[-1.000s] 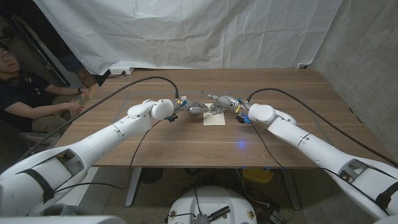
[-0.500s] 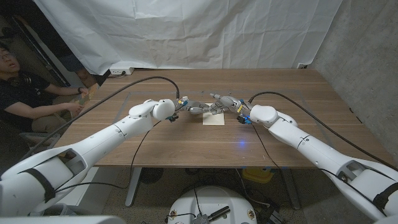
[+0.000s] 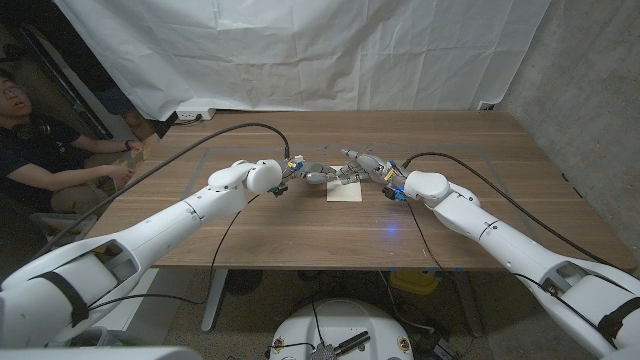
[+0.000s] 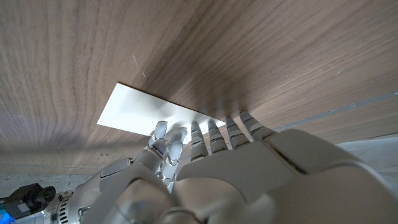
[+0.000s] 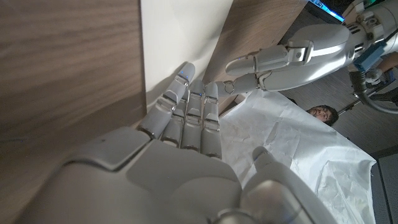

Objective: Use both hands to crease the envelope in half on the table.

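Observation:
The white envelope (image 3: 345, 193) lies flat on the wooden table (image 3: 300, 230) near its middle. My left hand (image 3: 312, 176) reaches to the envelope's far left corner, fingers straight. In the left wrist view its fingertips (image 4: 219, 126) touch the edge of the envelope (image 4: 140, 107). My right hand (image 3: 358, 167) comes in at the far right side. Its partly bent fingers (image 5: 189, 102) lie at the edge of the envelope (image 5: 180, 37). The two hands nearly meet over the far edge; my left hand (image 5: 280, 62) hovers just beyond my right fingertips. Neither hand holds anything.
A person (image 3: 30, 140) sits at the table's far left corner with hands on the edge. A white sheet (image 3: 300, 50) hangs behind the table. A power strip (image 3: 195, 115) lies at the back edge. Black cables (image 3: 200, 140) run along both arms.
My right arm has shifted slightly to the right, its hand staying at the envelope's far edge. The left hand and the envelope have not visibly moved.

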